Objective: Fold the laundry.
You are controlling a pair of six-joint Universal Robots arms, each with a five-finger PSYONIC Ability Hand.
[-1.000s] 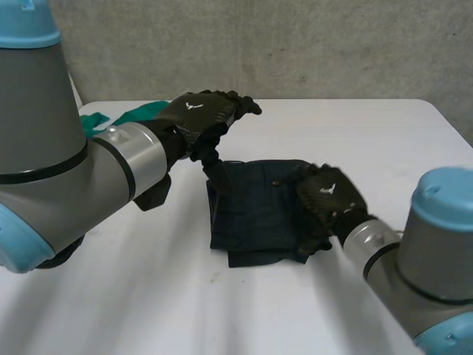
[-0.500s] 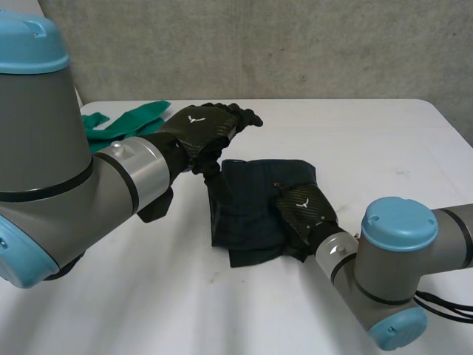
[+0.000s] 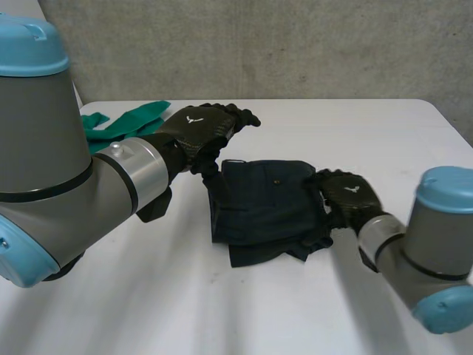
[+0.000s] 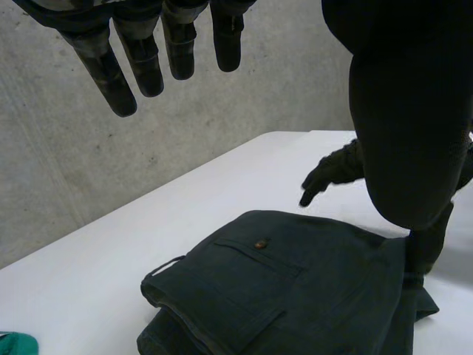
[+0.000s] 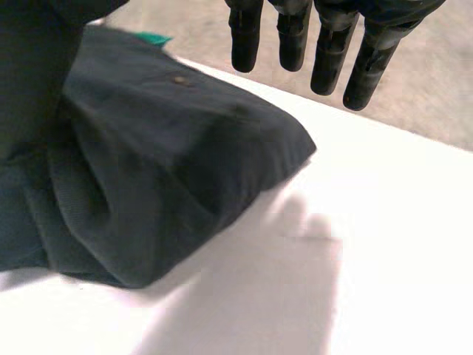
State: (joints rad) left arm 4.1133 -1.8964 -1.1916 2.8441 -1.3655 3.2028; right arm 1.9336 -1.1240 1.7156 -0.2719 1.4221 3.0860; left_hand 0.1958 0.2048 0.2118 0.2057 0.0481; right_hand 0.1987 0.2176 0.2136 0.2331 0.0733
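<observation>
A dark navy garment [image 3: 262, 207] lies folded into a thick square in the middle of the white table [image 3: 369, 126], its buttoned pocket [image 4: 257, 244] facing up. My left hand [image 3: 203, 129] hovers above the garment's far left corner, open, with fingers [image 4: 148, 55] straight and the thumb [image 4: 406, 111] hanging down toward that corner. My right hand [image 3: 347, 196] is at the garment's right edge, open; its fingers [image 5: 310, 44] hang straight over bare table beside the garment [image 5: 148, 163]. From the left wrist, the right hand [image 4: 332, 170] appears just past the garment [image 4: 281, 296].
A green cloth [image 3: 126, 118] lies bunched at the table's far left, behind my left forearm; bare table lies between this green cloth [image 4: 11, 344] and the folded garment. A concrete wall [image 3: 295, 44] runs behind the table.
My right hand lay flat on the middle of the garment half a second ago and has drawn back to its right edge. My left hand dropped slightly a second ago, then held still.
</observation>
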